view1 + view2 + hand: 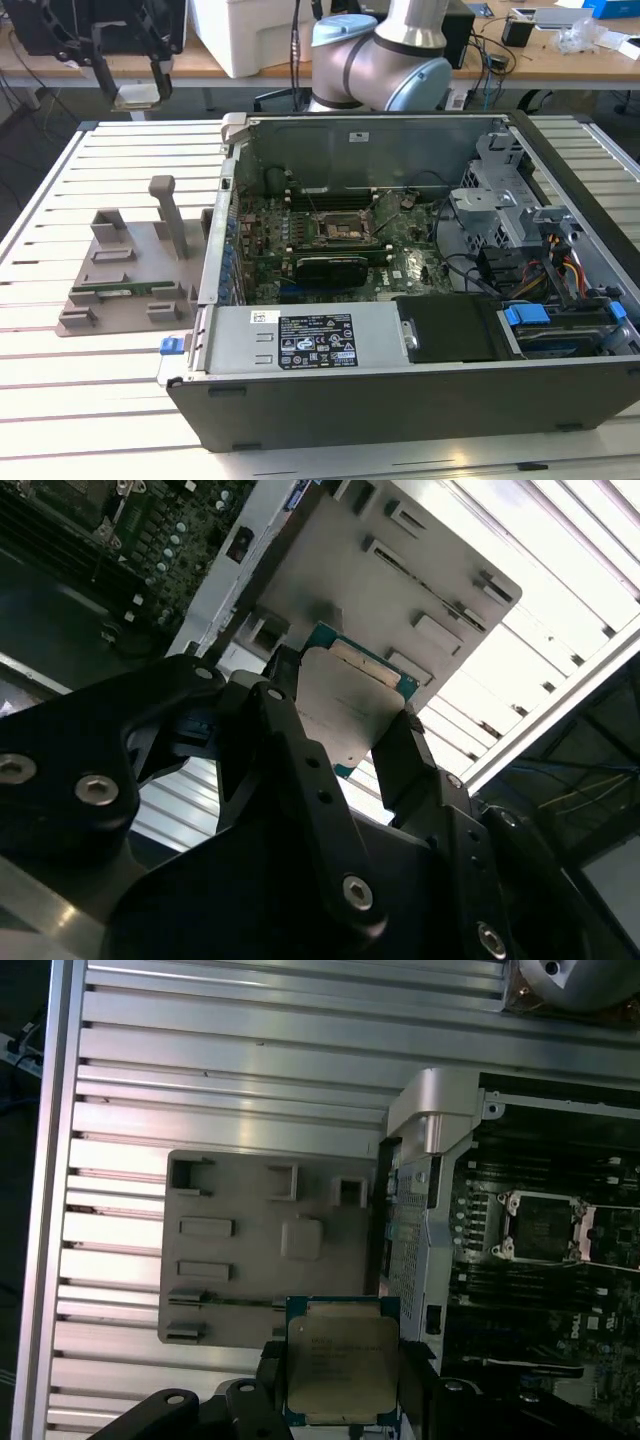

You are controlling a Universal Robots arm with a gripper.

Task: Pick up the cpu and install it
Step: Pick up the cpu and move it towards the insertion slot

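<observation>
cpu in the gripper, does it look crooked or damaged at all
Nothing stands out. The small square chip with a silvery metal top sits flat and square between the black gripper's fingers, with no visible dent or bend.

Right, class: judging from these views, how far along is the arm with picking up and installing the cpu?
Done: the pick-up. The gripper is shut on the cpu, held clear of the grey holder. In hand: the cpu hangs outside the computer case. Left: installing; the motherboard socket looks empty.
</observation>
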